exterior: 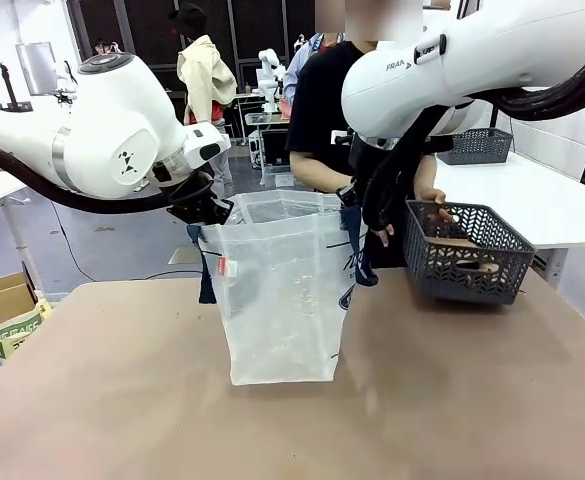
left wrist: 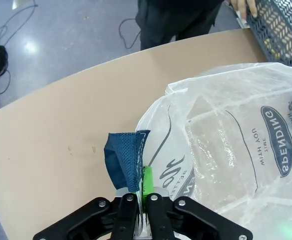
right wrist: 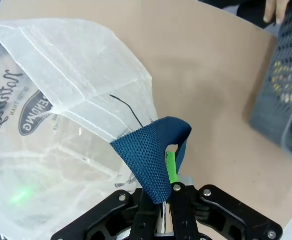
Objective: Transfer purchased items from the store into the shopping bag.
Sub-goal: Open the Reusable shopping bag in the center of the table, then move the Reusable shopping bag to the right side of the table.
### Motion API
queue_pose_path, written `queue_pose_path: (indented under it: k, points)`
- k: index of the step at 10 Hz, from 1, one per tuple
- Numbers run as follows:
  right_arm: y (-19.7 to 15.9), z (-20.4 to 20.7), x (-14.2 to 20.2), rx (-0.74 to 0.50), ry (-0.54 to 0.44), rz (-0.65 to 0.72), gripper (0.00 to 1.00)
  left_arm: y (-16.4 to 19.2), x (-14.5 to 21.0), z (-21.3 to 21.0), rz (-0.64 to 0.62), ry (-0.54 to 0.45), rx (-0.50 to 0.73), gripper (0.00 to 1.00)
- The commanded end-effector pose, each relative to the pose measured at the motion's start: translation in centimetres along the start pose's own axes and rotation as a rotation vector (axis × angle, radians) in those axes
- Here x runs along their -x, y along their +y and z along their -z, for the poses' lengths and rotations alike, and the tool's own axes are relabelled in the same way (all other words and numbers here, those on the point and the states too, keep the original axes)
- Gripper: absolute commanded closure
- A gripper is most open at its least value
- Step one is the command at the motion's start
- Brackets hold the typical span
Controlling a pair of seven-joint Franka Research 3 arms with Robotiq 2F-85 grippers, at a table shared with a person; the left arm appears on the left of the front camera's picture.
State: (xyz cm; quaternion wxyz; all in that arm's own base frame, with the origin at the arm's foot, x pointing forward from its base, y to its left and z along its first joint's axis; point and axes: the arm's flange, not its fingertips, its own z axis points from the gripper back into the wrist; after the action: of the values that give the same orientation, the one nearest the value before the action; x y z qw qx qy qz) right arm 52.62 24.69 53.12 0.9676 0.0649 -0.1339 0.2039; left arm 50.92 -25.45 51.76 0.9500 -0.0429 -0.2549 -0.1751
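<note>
The table (exterior: 122,400) carries the shopping bag (exterior: 282,290) near its middle. Its base sits on the surface, its long axis is upright, and its mouth faces up, stretched left to right between the two arms. The film is thin, translucent and limp. We judge it light and slippery, with no stiffness of its own, and likely to slump if released. The woven straps, not the film, are the sound place to take hold.

Near it on the robot's right stands the dark lattice basket (exterior: 467,255), with a person's hand (exterior: 434,208) at its far rim.

We record the left hand (left wrist: 142,192) clamped on the navy strap (left wrist: 123,160) at one end of the mouth, and the right hand (right wrist: 166,187) clamped on the other strap (right wrist: 153,152).

The purchased items (exterior: 469,266) lie in the basket as pale and dark shapes, details unclear. The bag looks empty.
</note>
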Motion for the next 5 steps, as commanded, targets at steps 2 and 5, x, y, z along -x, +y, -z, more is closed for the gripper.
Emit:
queue_pose_path:
  k: [2, 5]
  points:
    - [0.14, -0.22, 0.02, 0.000, -0.005, 0.011, 1.00, 0.20, 0.04, -0.21, -0.003, -0.003, -0.003, 1.00]
    - [0.14, -0.22, 0.02, 0.000, -0.005, 0.011, 1.00, 0.20, 0.04, -0.21, -0.003, -0.003, -0.003, 1.00]
